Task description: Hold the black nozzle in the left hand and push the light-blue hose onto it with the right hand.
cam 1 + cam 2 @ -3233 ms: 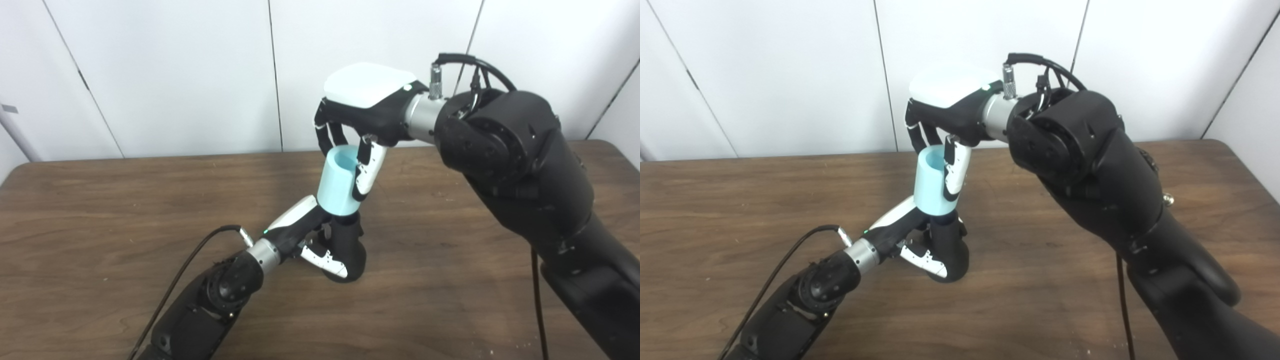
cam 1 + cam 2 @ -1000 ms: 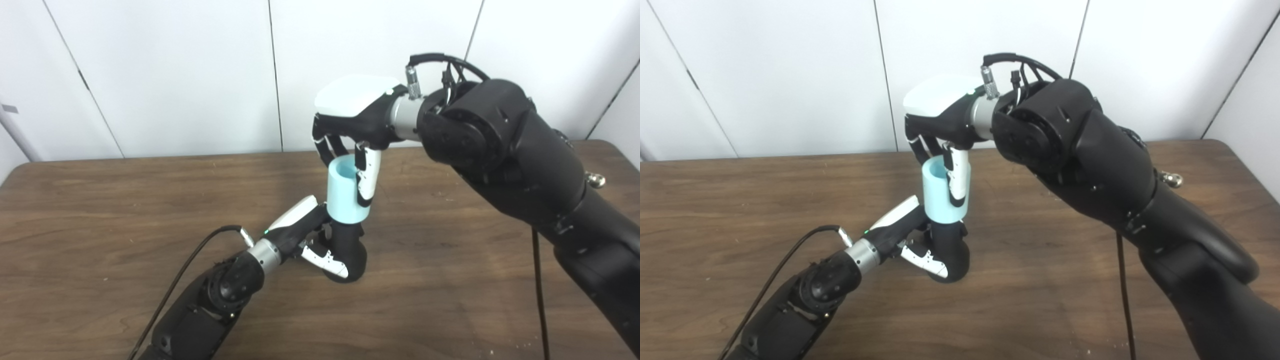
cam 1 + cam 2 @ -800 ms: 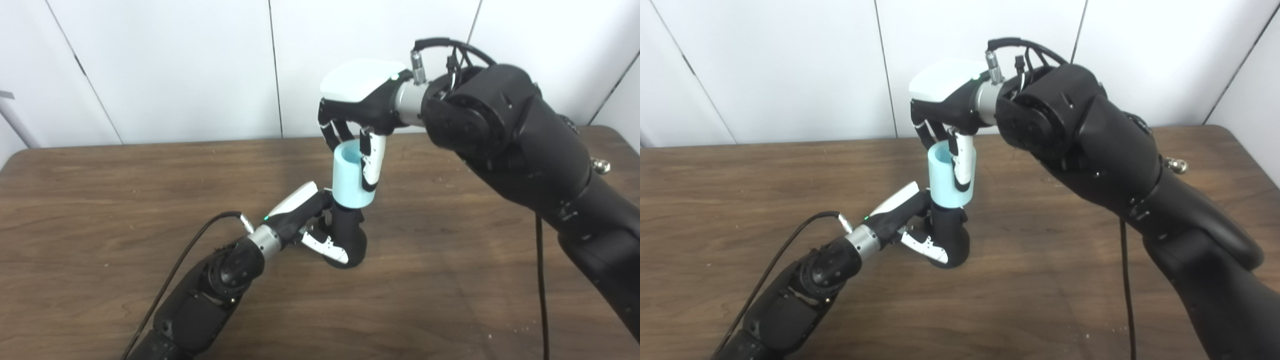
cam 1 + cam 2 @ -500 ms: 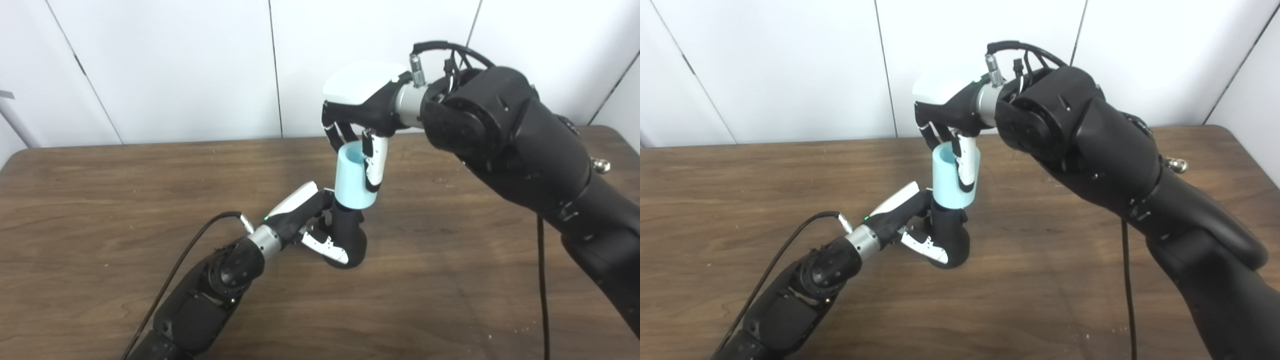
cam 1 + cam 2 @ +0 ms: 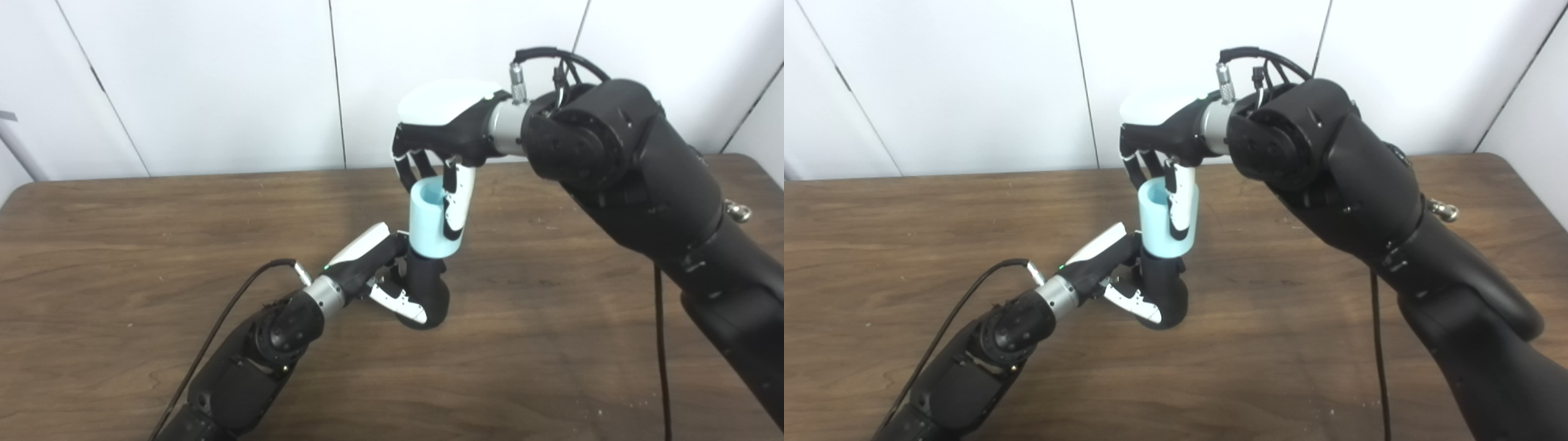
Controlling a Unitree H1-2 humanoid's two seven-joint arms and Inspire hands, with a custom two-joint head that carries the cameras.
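Nozzle (image 5: 429, 294): black, upright on the table (image 5: 122, 245), gripped by the left hand (image 5: 380, 275). Hose (image 5: 429, 223) (light blue): seated atop the nozzle, clasped from above by the right hand (image 5: 444, 138).

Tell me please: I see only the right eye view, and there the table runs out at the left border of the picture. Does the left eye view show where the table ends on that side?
Observer: Yes. The left eye view shows the rounded far-left corner of the table. It is well left of the left robot hand, which holds the black nozzle.
Operator: Does anything stand beyond that corner?
Observer: A white wall panel stands at the picture's left edge, behind the table. It is far from the right robot hand, which grips the light-blue hose.
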